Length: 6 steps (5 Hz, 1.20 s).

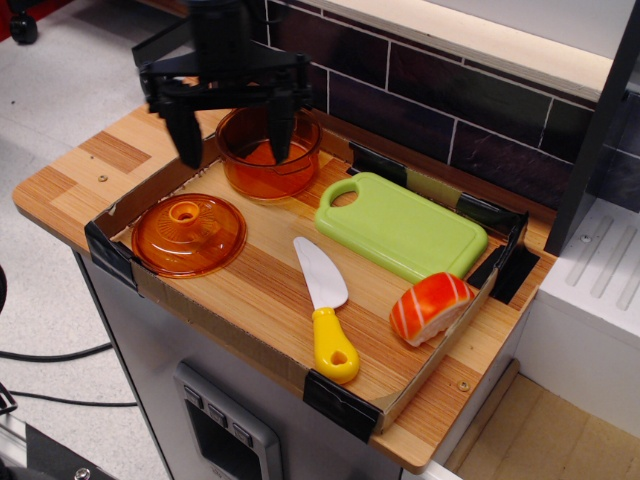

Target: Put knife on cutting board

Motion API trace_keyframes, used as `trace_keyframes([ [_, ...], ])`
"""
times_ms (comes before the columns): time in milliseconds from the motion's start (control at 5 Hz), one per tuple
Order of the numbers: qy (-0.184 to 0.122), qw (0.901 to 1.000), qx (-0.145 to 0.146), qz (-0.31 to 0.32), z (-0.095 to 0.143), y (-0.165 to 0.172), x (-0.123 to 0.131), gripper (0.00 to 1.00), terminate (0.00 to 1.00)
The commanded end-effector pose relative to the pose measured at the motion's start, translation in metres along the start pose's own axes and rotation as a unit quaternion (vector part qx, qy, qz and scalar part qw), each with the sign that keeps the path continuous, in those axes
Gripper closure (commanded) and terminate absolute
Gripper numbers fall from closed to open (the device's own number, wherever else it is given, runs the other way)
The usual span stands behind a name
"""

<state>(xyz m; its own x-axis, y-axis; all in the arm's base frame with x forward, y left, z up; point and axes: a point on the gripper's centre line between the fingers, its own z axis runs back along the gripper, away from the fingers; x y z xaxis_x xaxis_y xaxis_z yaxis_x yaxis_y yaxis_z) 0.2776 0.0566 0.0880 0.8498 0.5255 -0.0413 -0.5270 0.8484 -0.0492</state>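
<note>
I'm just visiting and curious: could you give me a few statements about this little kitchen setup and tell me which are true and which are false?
1. The knife lies on the cutting board. False: it lies on the wooden tray floor beside the board.
2. The gripper is open and holds nothing. True.
3. The lid sits on the orange pot. False: it lies apart from it.
4. The toy sushi rests near the board's end without the handle hole. True.
</note>
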Motion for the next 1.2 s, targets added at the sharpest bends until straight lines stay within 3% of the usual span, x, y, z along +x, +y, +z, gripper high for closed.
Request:
trace_keyframes([
  [0, -0.039, 0.9953, -0.037, 0.081, 0.002, -0.009, -0.03, 0.0, 0.0],
  [200, -0.037, 0.9973, -0.044, 0.047, -0.008, -0.015, -0.045, 0.0, 0.0],
  [400, -0.004, 0.9997, -0.023, 0.002, -0.023, -0.021, -0.053, 0.0, 0.0],
  [800, -0.006, 0.9954, 0.008, -0.096, -0.055, -0.029, -0.073, 0.0, 0.0],
  [1000, 0.014, 0.9931, 0.011, -0.116, -0.063, -0.03, -0.086, 0.0, 0.0],
])
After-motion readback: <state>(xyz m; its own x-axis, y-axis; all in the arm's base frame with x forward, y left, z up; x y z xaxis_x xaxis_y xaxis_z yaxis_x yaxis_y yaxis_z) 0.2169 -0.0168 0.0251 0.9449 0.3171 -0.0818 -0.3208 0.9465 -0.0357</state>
